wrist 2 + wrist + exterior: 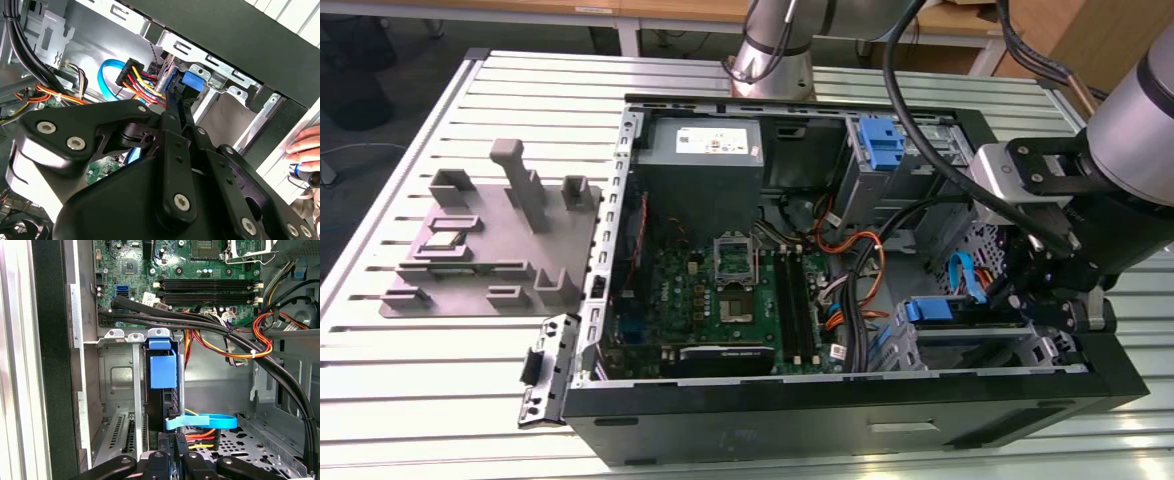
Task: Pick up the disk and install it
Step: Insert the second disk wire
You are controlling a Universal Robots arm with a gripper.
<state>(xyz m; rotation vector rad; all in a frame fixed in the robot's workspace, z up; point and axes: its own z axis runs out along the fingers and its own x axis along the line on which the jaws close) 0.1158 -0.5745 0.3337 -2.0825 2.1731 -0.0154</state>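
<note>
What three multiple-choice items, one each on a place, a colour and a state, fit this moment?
1. Where is the disk?
A. in the bay of the case
B. on the table
C. on the grey fixture

2. What colour is its bracket?
A. red
B. blue
C. yellow

3. The case is:
A. shut
B. stood on end
C. open

Answers:
1. A: in the first wrist view it stands between the bay walls.
2. B: it is plainly blue.
3. C: the motherboard lies bare.
</note>
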